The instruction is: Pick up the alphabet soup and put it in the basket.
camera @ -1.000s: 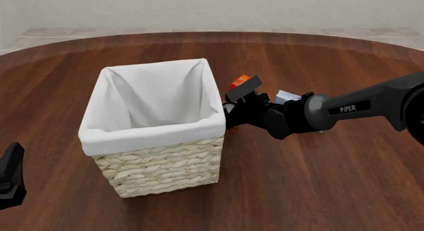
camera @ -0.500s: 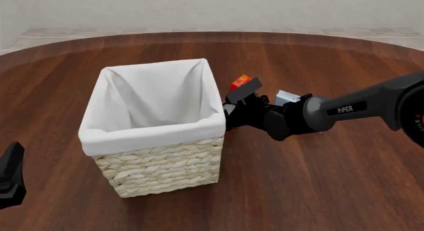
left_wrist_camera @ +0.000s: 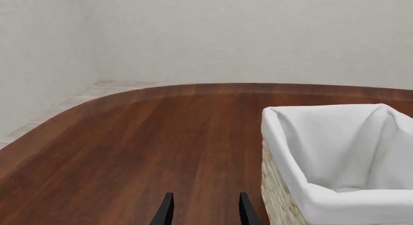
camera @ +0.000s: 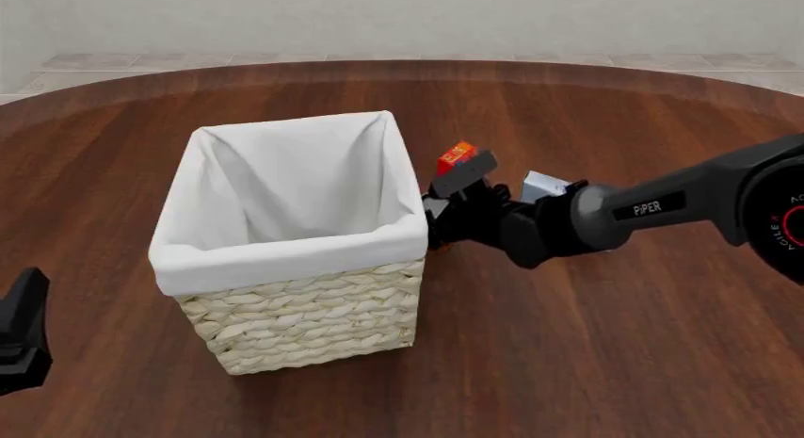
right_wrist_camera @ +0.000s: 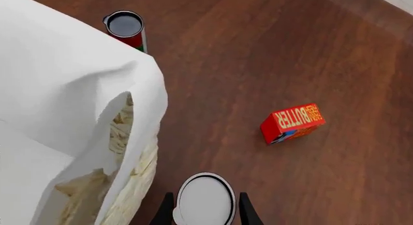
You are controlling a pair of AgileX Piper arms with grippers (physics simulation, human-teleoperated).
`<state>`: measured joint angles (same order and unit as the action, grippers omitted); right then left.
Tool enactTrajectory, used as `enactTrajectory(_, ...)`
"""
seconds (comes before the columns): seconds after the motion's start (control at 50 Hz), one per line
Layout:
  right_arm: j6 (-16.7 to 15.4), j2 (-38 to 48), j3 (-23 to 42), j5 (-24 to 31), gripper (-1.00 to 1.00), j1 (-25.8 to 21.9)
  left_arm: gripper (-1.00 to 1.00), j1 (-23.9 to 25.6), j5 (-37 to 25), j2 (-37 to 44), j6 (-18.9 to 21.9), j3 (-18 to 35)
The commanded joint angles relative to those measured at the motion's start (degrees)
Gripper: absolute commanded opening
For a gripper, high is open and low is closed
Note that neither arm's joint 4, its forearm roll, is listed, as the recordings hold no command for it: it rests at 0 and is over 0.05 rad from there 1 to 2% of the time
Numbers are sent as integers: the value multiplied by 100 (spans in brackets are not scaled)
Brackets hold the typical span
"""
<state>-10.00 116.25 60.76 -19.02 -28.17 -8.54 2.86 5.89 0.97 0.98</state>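
Okay, left wrist: left gripper [left_wrist_camera: 205, 216] fingers spread, nothing between, basket [left_wrist_camera: 335, 162] just beside | front: right gripper [camera: 455, 201] low against basket's side wall, orange-red box [camera: 455, 155] just beyond it | right wrist: right gripper fingers [right_wrist_camera: 166, 211] spread, straddling alphabet soup [right_wrist_camera: 205, 198], upright on table [right_wrist_camera: 258, 55], contact unclear; dark-topped can [right_wrist_camera: 125, 26] well ahead.

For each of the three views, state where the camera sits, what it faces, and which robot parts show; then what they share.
Front: above and behind the arms, facing the basket; both arms show.
Left wrist: behind the left gripper, facing the table; fingertips show.
Right wrist: behind the right gripper, looking down at a silver-topped can, butter box; fingertips show.
Shared: the basket.
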Motion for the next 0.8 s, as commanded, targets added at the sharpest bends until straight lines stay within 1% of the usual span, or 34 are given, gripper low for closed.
enactTrajectory(0.02,22,58,-35,-38,100,2,100,15,-17,-9,4,10)
enactTrajectory(0.3,69,50,-112,-109,100,-18,100,21,-91,-74,16,27)
enactTrajectory(0.36,172,11,-150,-125,100,-50,100,31,-143,-123,22,40)
enactTrajectory(0.38,144,2,-156,-162,-100,-17,100,35,-161,-139,19,45)
enactTrajectory(0.44,150,-43,-155,-178,-100,33,100,35,-190,-159,18,60)
enactTrajectory(0.6,0,-160,-273,-248,-100,46,100,54,-243,-210,5,69)
enactTrajectory(0.8,-75,-244,-316,-241,-100,105,100,67,-338,-301,-4,94)
